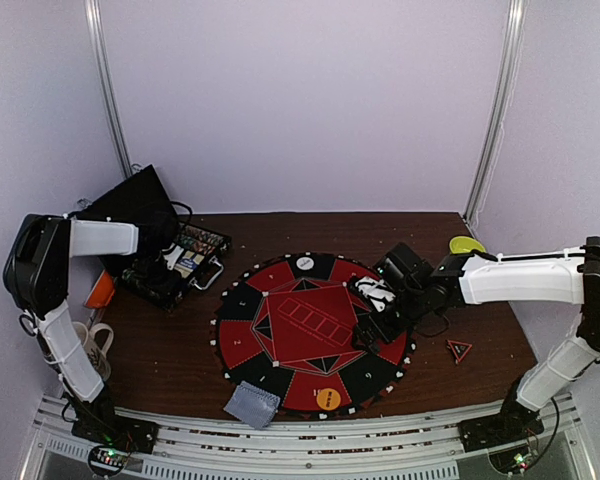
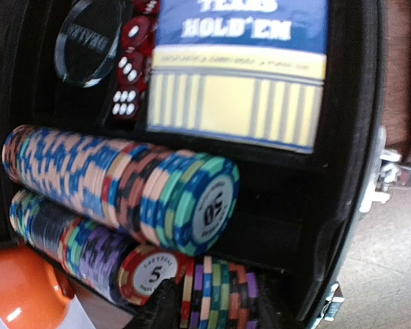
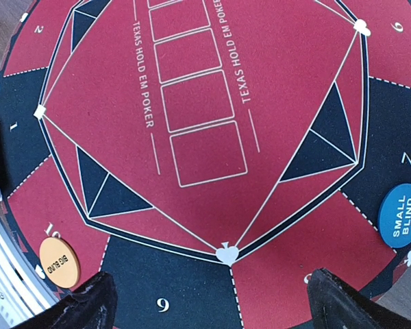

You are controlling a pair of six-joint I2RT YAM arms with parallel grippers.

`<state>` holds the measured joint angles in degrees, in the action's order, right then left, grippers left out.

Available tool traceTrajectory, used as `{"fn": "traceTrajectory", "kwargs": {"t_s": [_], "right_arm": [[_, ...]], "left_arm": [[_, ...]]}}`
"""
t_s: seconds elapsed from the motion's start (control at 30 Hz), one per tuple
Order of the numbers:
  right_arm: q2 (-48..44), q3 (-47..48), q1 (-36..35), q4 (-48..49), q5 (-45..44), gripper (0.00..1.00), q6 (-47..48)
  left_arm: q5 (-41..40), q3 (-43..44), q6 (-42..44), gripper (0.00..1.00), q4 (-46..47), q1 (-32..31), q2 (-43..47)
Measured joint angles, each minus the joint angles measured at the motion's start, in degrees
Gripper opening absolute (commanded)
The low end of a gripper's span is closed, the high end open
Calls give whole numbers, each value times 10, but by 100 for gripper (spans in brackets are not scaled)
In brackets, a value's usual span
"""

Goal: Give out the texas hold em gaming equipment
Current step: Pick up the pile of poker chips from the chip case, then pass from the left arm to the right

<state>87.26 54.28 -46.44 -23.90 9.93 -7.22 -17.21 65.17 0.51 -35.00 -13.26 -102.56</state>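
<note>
On the left side of the brown wooden table (image 1: 180, 350), the left arm is reaching into an open black case (image 1: 130, 205). The left claw (image 1: 170, 262) is hanging low over this case. In its wrist view two black fingers are showing, at the bottom edge. These fingers are standing on either side of a short stack of striped-edge poker chips (image 2: 216, 295) in purple, green and orange colours. I cannot tell if the left claw is clenched on these poker chips or released. Two long rows of many-coloured chips (image 2: 116, 181) are lying on their sides above this stack. Behind them, a blue and yellow card box (image 2: 240, 75) printed "TEXAS HOLD'EM" and some red dice (image 2: 129, 68) are sitting in their own compartments.

Over the right half of the round red and black felt poker mat (image 1: 280, 330), the right claw (image 3: 216, 308) is hovering. It is released, with its fingers wide apart and nothing between them. On the mat, a round orange disc (image 3: 59, 262) marked "BIG BLIND" is lying at the near rim. A round blue disc (image 3: 401, 214) marked "SMALL BLIND" is lying on a black segment beside the number 7. A round white disc (image 1: 304, 263) is lying at the far rim. The three discs are well apart from each other.
</note>
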Motion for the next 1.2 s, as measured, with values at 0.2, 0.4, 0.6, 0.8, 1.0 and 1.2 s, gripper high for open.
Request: {"fn": "traceTrajectory", "kwargs": {"t_s": [0.2, 0.4, 0.6, 0.8, 1.0, 1.2], "right_arm": [[0, 0, 0, -2, 0, 100, 0], [0, 24, 2, -15, 0, 100, 2], [-10, 61, 2, -26, -15, 100, 15], [-38, 96, 3, -35, -31, 100, 31], [-45, 136, 3, -39, -51, 100, 56], [-37, 174, 3, -10, -68, 100, 103]], "left_arm": [[17, 5, 8, 0, 6, 5, -1], [25, 12, 2, 0, -11, 8, 5], [37, 29, -11, 0, -61, 8, 66], [97, 57, -43, 0, -76, 7, 170], [172, 78, -109, 0, -51, -74, 199], [307, 86, -219, 0, 73, -207, 132]]}}
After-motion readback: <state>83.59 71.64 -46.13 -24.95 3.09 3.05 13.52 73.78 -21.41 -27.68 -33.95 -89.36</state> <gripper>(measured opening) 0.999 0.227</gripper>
